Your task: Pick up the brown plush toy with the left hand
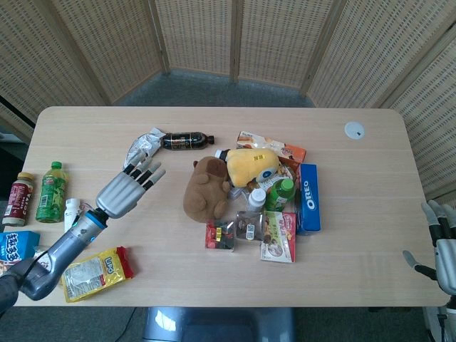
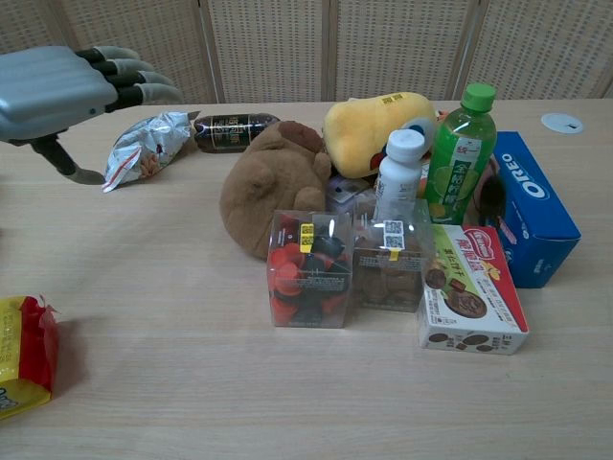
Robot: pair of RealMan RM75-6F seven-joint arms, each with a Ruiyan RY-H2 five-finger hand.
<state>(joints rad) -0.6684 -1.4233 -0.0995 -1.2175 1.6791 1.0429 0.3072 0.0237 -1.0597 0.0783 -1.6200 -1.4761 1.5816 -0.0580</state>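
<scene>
I am seeing bare wooden table (image 1: pixel 171 242) lying between my left hand (image 1: pixel 127 191) and the brown plush toy (image 1: pixel 206 187), which is resting mid-table against a yellow plush toy (image 1: pixel 253 164). My left hand is hovering with fingers spread, holding nothing; my right hand (image 1: pixel 444 242) is sitting open beyond the table's right edge.
</scene>
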